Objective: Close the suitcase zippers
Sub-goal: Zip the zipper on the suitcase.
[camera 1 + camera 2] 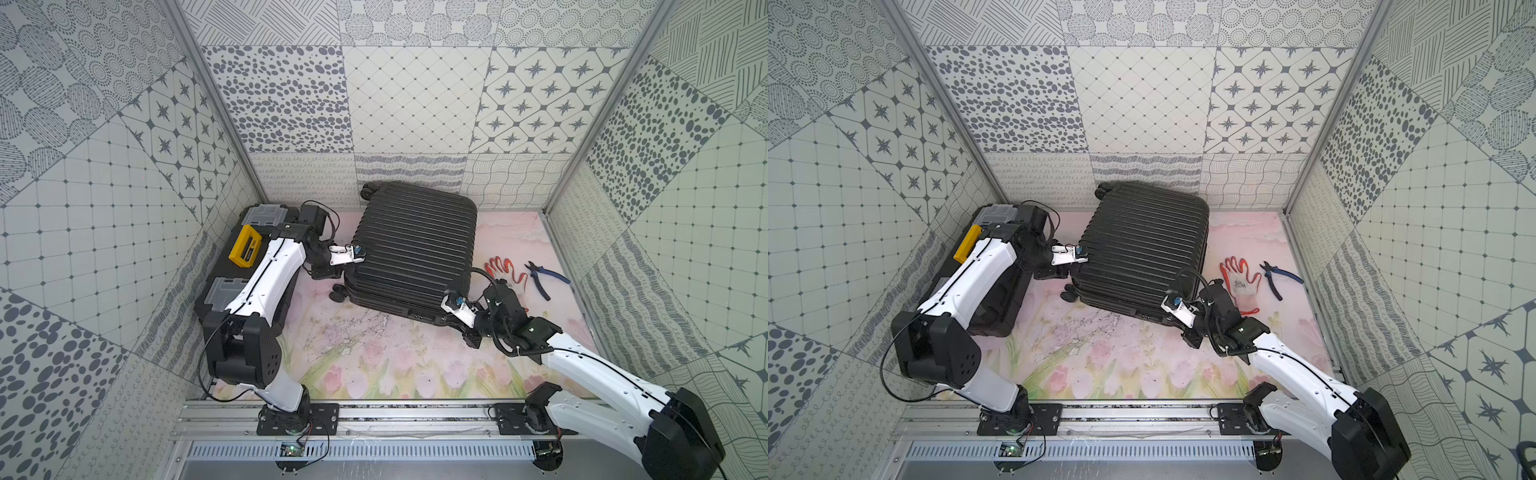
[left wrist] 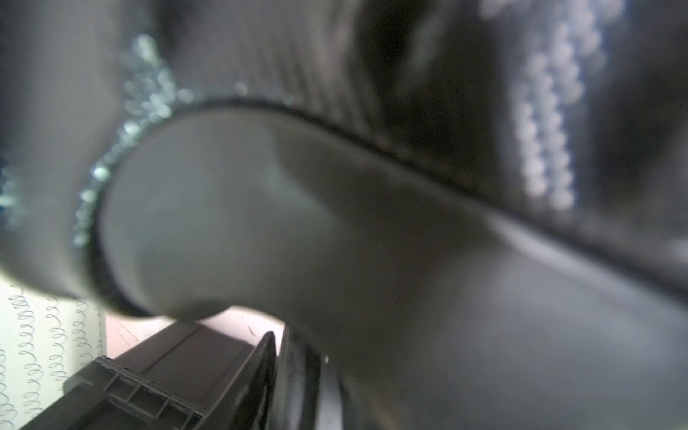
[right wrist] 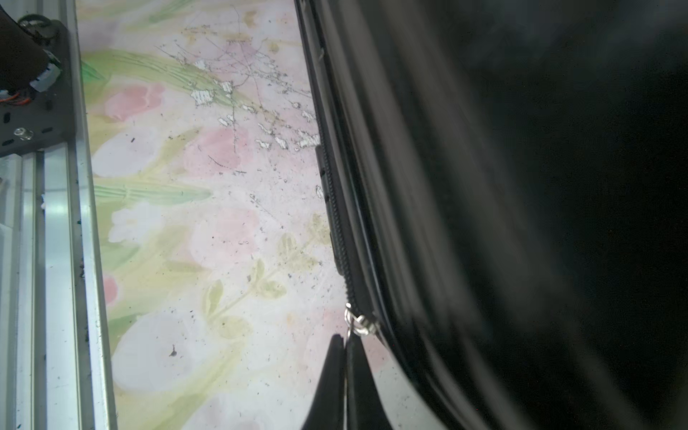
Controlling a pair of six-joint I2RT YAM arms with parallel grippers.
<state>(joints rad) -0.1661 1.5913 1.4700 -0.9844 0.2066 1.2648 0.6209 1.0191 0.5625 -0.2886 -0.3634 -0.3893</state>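
The black ribbed suitcase (image 1: 415,245) (image 1: 1142,245) lies flat mid-table, wheels toward the left. My right gripper (image 1: 446,302) (image 1: 1166,302) is at its near right corner. In the right wrist view that gripper (image 3: 348,340) is shut on the small metal pull (image 3: 357,322) of the zippers, whose dark track (image 3: 337,223) runs along the case's side seam. My left gripper (image 1: 358,254) (image 1: 1082,255) is at the case's left edge with its black fingers apart. The left wrist view is blurred and filled by the shell (image 2: 372,242), so I cannot tell whether those fingers touch the case.
A black toolbox (image 1: 232,266) with a yellow handle (image 1: 245,250) stands along the left wall under my left arm. An orange-and-white glove (image 1: 505,270) and blue-handled pliers (image 1: 544,280) lie right of the case. A metal rail (image 1: 415,415) borders the front.
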